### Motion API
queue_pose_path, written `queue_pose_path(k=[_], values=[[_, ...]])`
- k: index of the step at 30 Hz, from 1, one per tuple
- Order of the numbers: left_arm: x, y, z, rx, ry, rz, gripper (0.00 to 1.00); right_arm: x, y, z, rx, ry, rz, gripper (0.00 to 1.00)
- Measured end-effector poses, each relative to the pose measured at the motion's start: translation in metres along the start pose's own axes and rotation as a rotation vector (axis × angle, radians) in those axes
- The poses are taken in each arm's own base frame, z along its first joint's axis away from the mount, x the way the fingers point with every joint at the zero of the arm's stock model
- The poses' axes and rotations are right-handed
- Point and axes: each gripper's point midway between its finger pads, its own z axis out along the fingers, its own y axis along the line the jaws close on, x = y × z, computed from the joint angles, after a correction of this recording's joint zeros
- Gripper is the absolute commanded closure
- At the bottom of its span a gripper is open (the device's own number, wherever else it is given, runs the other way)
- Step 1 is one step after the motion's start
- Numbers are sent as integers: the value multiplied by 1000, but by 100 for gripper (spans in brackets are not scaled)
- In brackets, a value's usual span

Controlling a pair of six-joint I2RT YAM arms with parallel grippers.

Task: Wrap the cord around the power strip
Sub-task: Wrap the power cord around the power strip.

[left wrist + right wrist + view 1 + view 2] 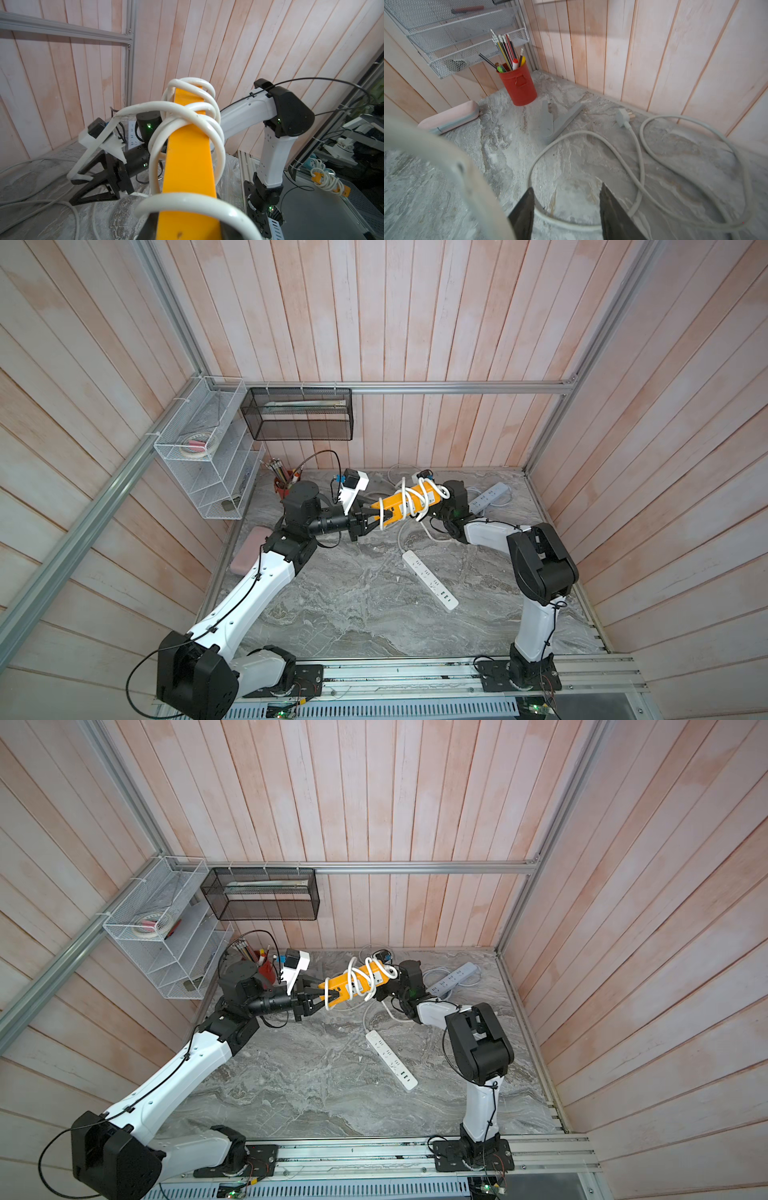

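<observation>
Firmly pinching the left end of the orange power strip (189, 166) with the left pincer (380, 516), fingers pressed against it on both sides. Holding that strip up off the bench (353, 614), toward the far middle of the scene, its length running right and slightly far. Wound around it in several loose loops: the white cord (409, 499), crowded toward the right half, with one loop close to the held end. Spread apart at the strip's right end: the right pincer (567, 187), only the bench and a cable lying on it showing through the gap between its dark fingertips. From the left wrist view, one stretch of cord leading out of the loops to that pincer and bending round by one fingertip; cannot tell whether touching. Farther out, lying flat on the bench: a white power strip (430, 578) nearer than the held one, a grey power strip (488, 497) at the far right, and a loose pale cable (639, 155) with its plug (623, 117) by the far wall. At the far left, a red pen pot (518, 85); nearer along the left edge, a pink case (450, 118). Up on the walls, a white wire rack (199, 456) and a black mesh basket (299, 414).
</observation>
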Motion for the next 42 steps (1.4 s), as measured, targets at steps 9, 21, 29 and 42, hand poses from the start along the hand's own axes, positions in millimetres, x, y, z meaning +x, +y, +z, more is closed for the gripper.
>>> queue_pose_path(k=[9,21,29,42], values=[[-19,39,-20,-207,-84,-24,100,35,0,-27,77,83,2,50],[-15,118,-70,-553,-136,-160,100,57,21,-28,195,222,-221,100],[37,201,-90,-884,50,-155,100,32,90,-39,249,282,-622,100],[117,143,4,-550,544,25,100,-117,128,-57,234,64,-874,100]])
